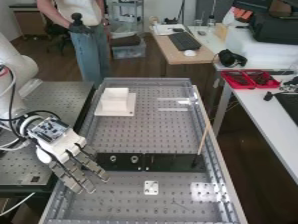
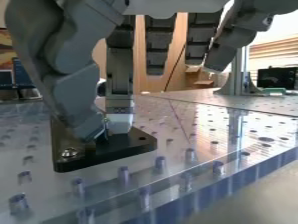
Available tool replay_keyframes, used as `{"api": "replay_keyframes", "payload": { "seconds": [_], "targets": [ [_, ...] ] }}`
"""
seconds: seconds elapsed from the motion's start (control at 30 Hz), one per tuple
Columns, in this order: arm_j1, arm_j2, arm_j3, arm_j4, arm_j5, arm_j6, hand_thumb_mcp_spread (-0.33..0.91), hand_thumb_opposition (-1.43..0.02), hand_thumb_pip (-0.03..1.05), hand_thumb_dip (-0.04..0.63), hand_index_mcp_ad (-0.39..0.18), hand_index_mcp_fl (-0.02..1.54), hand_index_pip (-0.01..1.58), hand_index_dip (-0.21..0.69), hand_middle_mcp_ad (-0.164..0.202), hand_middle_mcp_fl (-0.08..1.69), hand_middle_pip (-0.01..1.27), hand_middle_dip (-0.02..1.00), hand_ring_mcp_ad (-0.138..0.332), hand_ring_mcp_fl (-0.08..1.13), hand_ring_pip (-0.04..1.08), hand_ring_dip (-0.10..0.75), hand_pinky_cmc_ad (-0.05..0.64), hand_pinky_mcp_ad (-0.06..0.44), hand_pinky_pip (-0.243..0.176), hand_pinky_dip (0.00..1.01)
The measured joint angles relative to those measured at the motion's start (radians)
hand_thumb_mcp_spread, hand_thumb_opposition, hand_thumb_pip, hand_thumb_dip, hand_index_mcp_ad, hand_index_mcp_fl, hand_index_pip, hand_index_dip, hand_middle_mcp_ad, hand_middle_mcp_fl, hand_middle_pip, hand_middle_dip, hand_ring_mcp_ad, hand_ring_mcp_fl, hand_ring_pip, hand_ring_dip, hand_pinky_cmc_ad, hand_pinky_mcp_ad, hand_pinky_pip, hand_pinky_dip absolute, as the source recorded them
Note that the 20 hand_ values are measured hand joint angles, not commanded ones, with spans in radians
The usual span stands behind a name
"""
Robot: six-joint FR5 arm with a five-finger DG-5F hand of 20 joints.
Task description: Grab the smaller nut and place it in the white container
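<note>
In the high view, the hand (image 1: 64, 149) is at the left end of the black bar (image 1: 174, 162), covering that end. On the bar stand the larger nut (image 1: 113, 158) and, to its right, the bearing (image 1: 134, 159). The white container (image 1: 115, 101) sits farther up the bench. In the wrist view, the hand (image 2: 66, 62) has its thumb and one finger closed low over the black bar (image 2: 110, 156), with no nut between their tips. The other fingers hang apart, above the bench.
A thin wooden stick (image 1: 203, 136) leans near the bar's right end. A small white plate (image 1: 151, 188) lies below the bar. The raised metal frame (image 1: 216, 150) runs along the bench's right side. Red trays (image 1: 249, 79) are on the side table.
</note>
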Motion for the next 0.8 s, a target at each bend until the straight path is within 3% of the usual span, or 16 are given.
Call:
{"api": "replay_keyframes", "payload": {
  "seconds": [0.2,0.6,0.8],
  "targets": [
    [-0.005,0.018,0.002,0.002,-0.007,-0.016,0.35,-0.84,0.68,0.202,-0.162,0.51,1.51,-0.049,0.010,0.14,0.13,0.20,0.152,0.03,0.09,0.080,0.281,0.113,-0.026,0.35],
    [0.004,0.110,-0.002,0.026,-0.055,-0.079,0.35,-0.84,0.68,0.202,-0.162,0.51,1.51,-0.049,0.012,0.14,0.13,0.20,0.150,0.05,0.09,0.080,0.278,0.113,-0.030,0.33],
    [0.026,0.165,-0.007,0.024,-0.086,-0.091,0.35,-0.84,0.68,0.202,-0.162,0.51,1.51,-0.049,0.012,0.14,0.13,0.20,0.150,0.05,0.09,0.080,0.283,0.115,-0.012,0.33]
  ]
}}
